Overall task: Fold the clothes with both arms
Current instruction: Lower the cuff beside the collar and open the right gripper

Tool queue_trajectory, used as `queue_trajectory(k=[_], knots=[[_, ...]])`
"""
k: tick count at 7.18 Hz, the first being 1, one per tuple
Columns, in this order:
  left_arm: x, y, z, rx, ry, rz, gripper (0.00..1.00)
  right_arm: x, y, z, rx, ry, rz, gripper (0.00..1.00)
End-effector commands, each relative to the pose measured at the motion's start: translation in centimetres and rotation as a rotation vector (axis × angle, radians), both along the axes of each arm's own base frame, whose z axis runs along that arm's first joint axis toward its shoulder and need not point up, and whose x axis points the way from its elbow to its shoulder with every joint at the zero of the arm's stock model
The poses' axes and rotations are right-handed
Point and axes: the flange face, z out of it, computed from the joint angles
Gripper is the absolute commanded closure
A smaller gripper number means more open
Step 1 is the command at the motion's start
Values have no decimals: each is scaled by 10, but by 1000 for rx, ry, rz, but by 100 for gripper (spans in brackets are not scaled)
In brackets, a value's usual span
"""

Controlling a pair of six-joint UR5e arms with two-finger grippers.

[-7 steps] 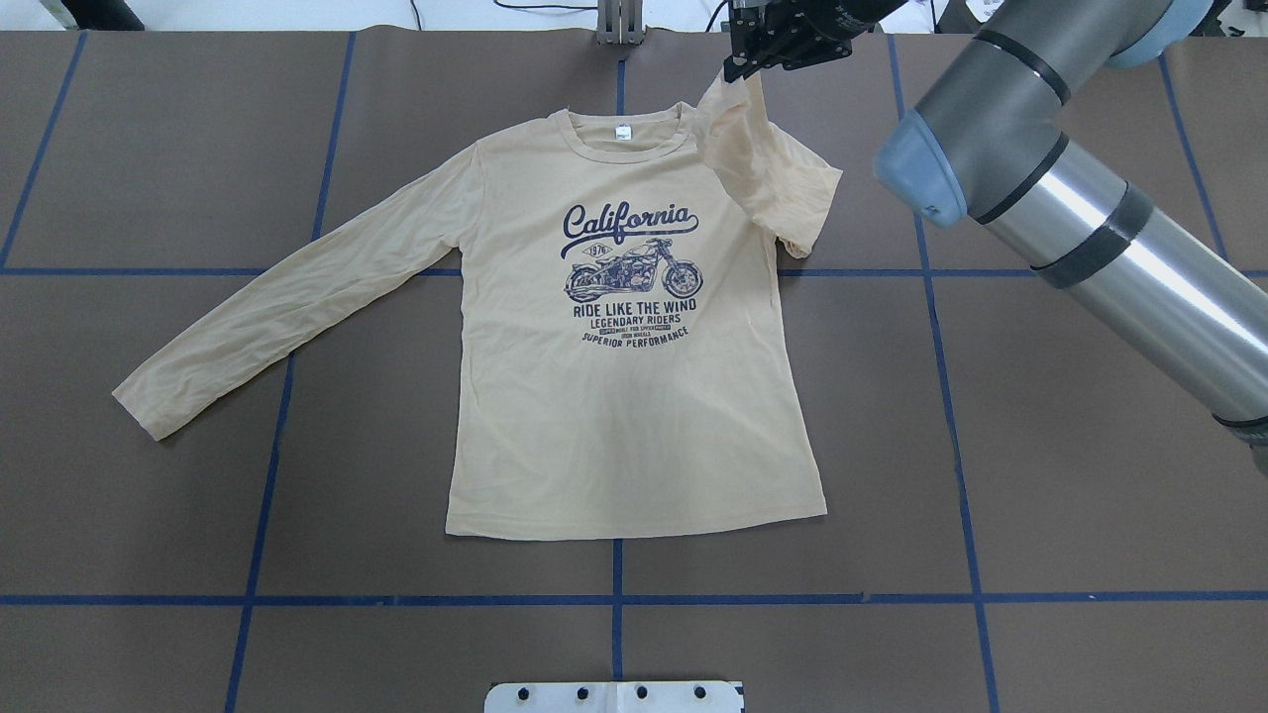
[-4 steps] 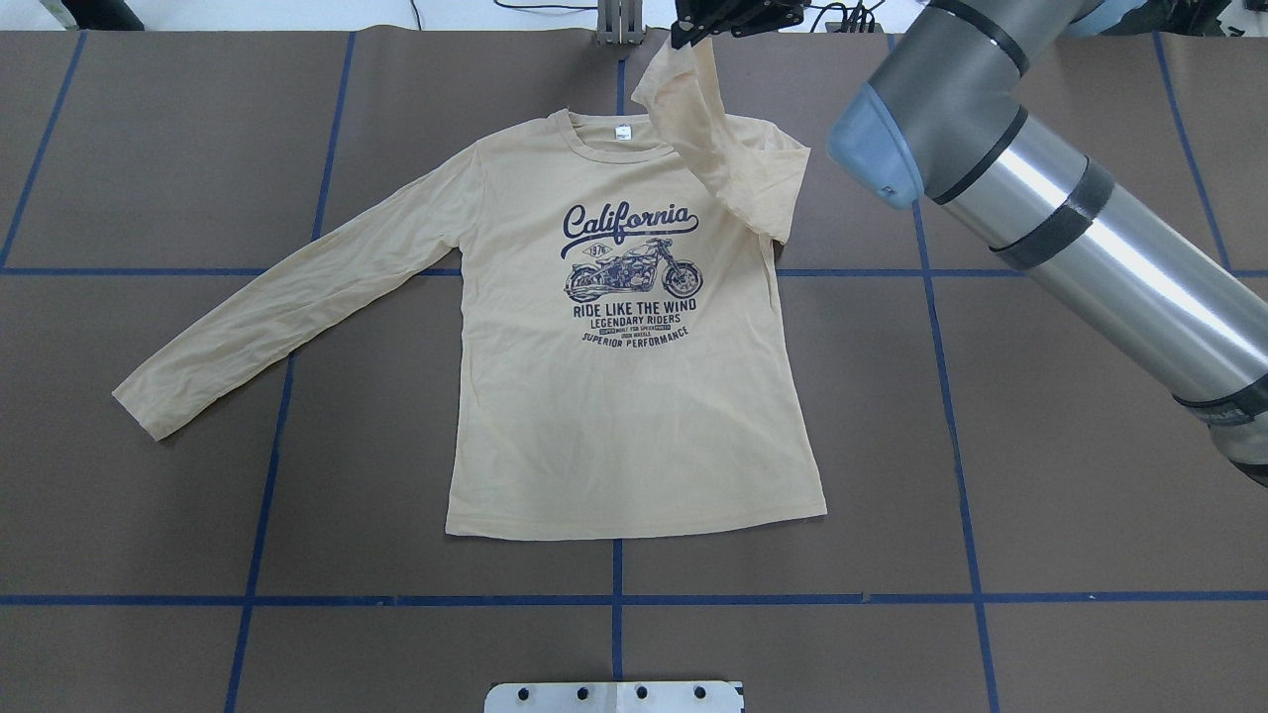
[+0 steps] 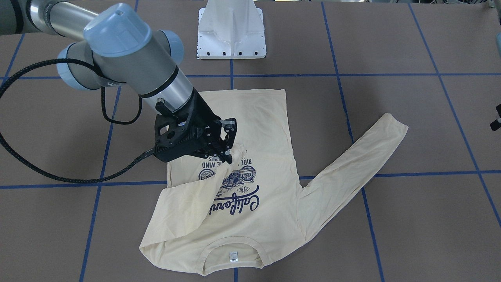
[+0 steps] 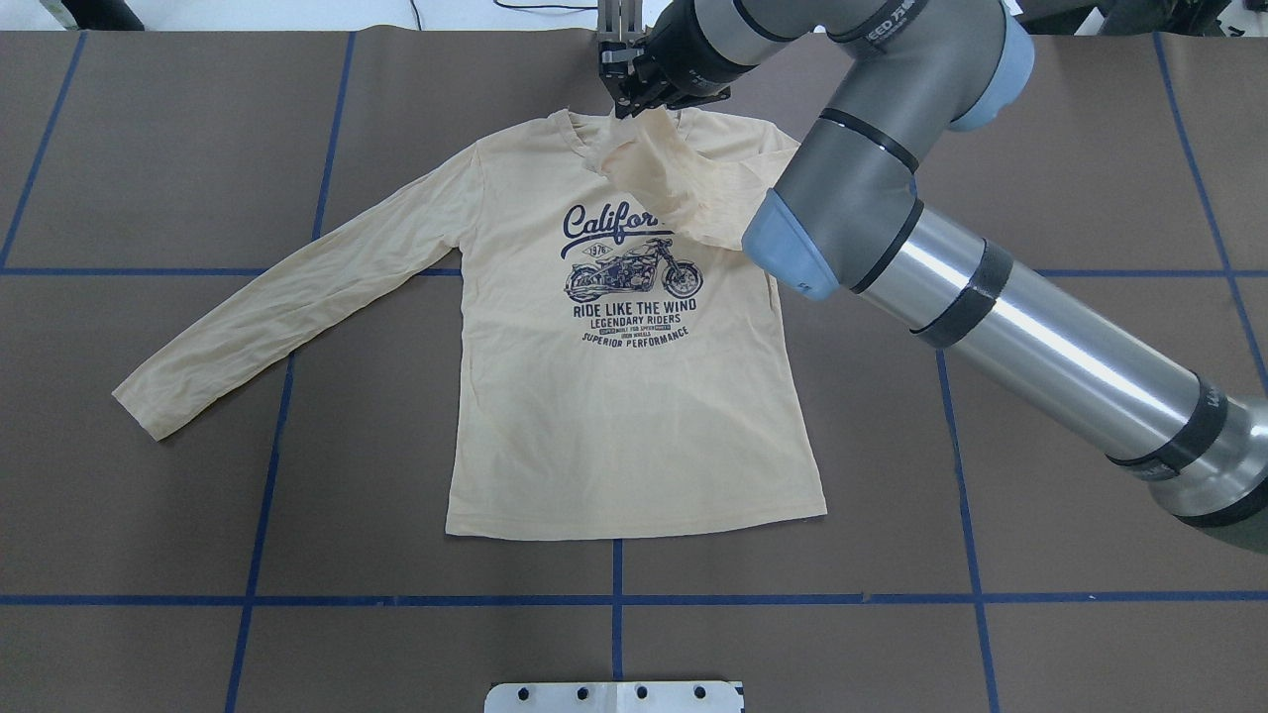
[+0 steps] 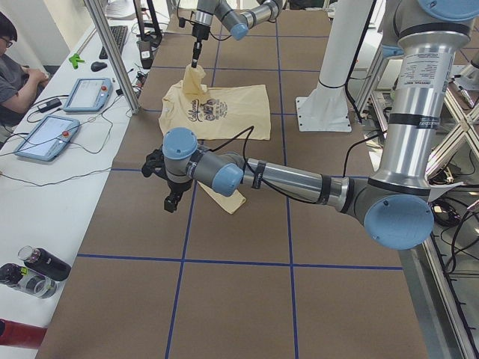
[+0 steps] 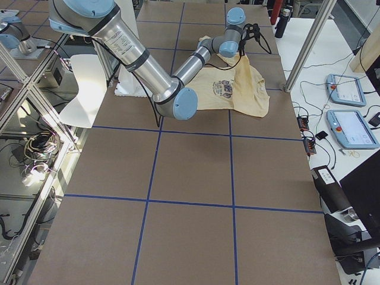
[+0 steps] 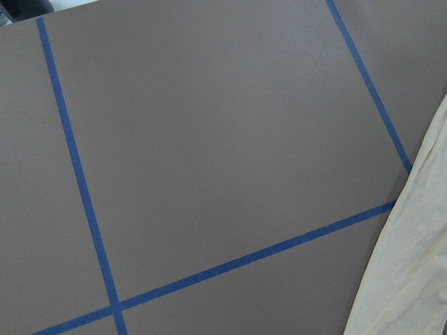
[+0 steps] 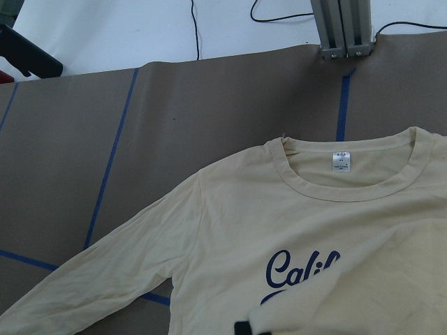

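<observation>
Swung inward over shirt (image 3: 266,129) with sleeve (image 3: 193,197) pinched tight in right gripper (image 3: 228,153), trailing beneath it; next, lowering onto print (image 3: 238,201).

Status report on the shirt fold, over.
Right gripper shut on the sleeve cuff, raised over the shirt's print. Left gripper beside the flat sleeve, jaws open. Nothing blocking the fold.

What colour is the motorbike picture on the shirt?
Navy blue motorbike print on the pale cream-yellow long-sleeved jersey shirt; clearest in the overhead exterior view.
</observation>
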Motion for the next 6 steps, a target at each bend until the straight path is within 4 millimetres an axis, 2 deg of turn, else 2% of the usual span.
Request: queue_trajectory(k=[1, 2, 4, 5, 6], knots=[[1, -4, 0, -1, 0, 1, 0, -43, -26, -14, -33, 46, 6, 100], [1, -5, 2, -4, 0, 1, 0, -67, -28, -16, -36, 71, 17, 100], [1, -6, 3, -7, -2, 1, 0, -108, -14, -10, 4, 79, 46, 100], [1, -7, 6, -12, -5, 1, 0, -133, -6, -16, 12, 97, 52, 100], [1, -6, 9, -11, -4, 1, 0, -155, -6, -26, 14, 118, 64, 100]])
